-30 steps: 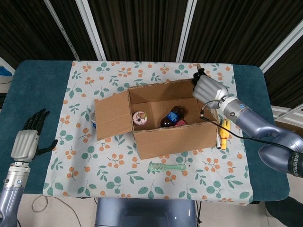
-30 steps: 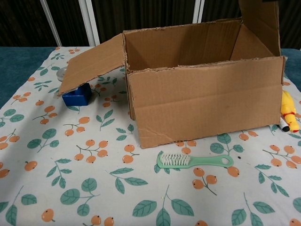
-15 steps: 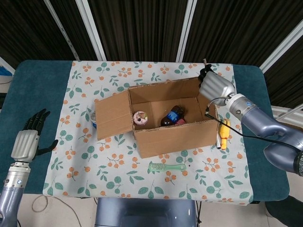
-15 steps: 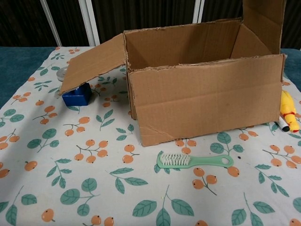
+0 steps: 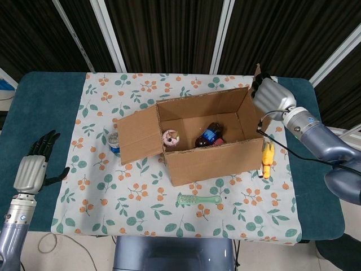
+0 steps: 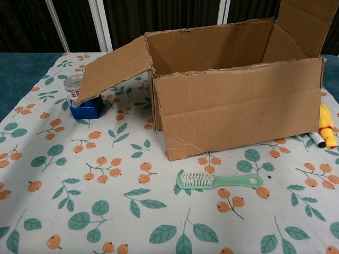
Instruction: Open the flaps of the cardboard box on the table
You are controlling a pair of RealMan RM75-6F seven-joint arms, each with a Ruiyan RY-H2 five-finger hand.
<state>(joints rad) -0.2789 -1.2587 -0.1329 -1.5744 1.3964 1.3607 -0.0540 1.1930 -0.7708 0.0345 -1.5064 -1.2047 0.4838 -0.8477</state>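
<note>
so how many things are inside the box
3 visible: a pink doughnut-like item toward the box's left end, a dark bottle lying mid-floor, and a small pinkish-red item beside it. The front wall of the cardboard box may hide more.

Cardboard box (image 6: 233, 114) stands open on the patterned cloth (image 6: 79, 211); left flap (image 6: 114, 69) slopes down onto a blue container (image 6: 86, 108). Green brush (image 6: 217, 181) lies in front.

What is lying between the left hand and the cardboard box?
In the head view, a clear jar on a blue container lies between the left hand and the cardboard box.
</note>
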